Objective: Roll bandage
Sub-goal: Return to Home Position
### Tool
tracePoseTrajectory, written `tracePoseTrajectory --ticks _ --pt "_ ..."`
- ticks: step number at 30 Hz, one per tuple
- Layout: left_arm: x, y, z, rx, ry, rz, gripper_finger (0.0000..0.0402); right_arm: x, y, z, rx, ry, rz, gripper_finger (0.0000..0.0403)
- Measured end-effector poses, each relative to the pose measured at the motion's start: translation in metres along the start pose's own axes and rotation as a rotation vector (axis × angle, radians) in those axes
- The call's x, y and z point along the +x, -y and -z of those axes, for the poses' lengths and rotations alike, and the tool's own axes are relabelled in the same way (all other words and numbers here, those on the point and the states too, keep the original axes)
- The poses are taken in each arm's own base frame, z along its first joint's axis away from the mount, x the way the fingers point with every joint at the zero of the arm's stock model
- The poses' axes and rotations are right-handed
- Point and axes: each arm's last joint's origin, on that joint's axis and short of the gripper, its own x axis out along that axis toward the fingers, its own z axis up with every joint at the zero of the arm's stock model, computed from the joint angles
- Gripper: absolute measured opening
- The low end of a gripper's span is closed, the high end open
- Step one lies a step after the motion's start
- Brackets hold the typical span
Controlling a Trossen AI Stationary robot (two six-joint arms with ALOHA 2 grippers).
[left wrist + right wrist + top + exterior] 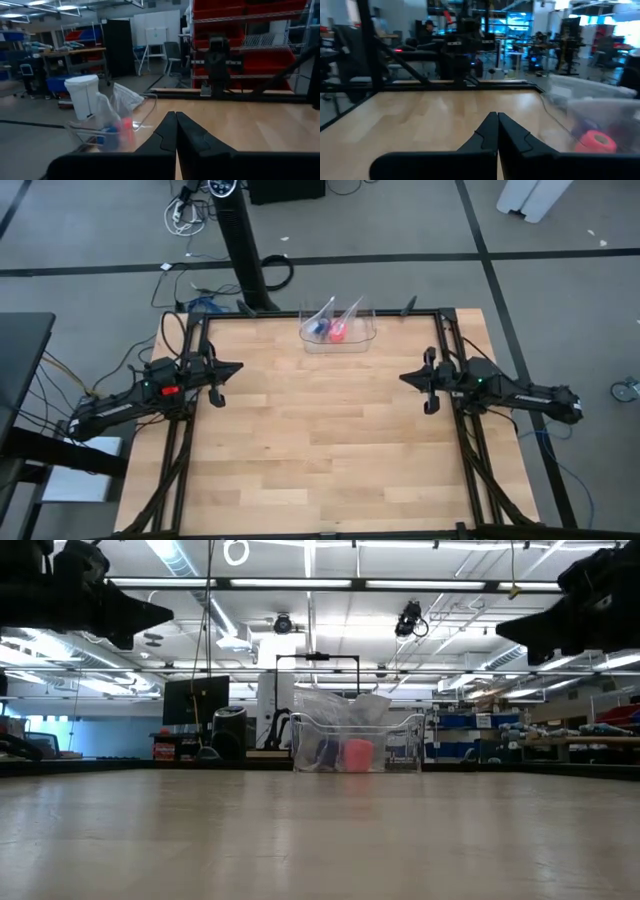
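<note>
At either side of the desk [320, 450] hang the left arm [150, 392] and right arm [500, 390] — jaws of each clenched, empty. At the far edge the bandage [317, 329] sits in the clear bin [372, 336], beside a pink roll [338, 332].

1. My surface [320, 450]: light wood planks.
2. Clear bin [369, 338] at the middle of its far edge.
3. In the bin: pink-red roll [338, 332] and a clear plastic bag [328, 311] poking above the rim.
4. Beyond the far edge: black post [240, 250], with cables [185, 215] on the grey floor [400, 220].
5. Room behind: white lidded can [84, 95] and red shelving [250, 30].
</note>
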Motion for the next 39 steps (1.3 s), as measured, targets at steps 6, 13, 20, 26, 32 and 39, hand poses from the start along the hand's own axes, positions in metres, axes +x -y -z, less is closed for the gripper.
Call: tracePoseTrajectory --ticks 6,13,20,26,32,39 --pt "0.004 0.0 0.02 -0.008 -0.046 -0.048 0.0006 0.0 0.002 0.011 0.007 -0.019 0.12 0.0" --pt "0.006 -0.002 0.035 -0.005 -0.07 -0.144 0.0007 0.0 0.002 0.011 -0.01 -0.03 0.178 0.0" --pt "0.006 -0.002 0.035 -0.034 -0.078 -0.132 0.0007 0.005 0.001 0.018 0.012 -0.105 0.176 0.0009" --pt "0.006 -0.002 0.036 -0.052 -0.08 -0.13 0.0007 0.009 0.001 0.025 0.05 -0.183 0.177 0.0016" --pt "0.006 -0.002 0.036 -0.052 -0.079 -0.13 0.0007 0.011 0.001 0.03 0.101 -0.228 0.182 0.0008" --pt "0.006 -0.003 0.026 -0.06 0.028 -0.136 0.0007 0.012 0.001 0.031 0.1 -0.236 0.182 0.0007"
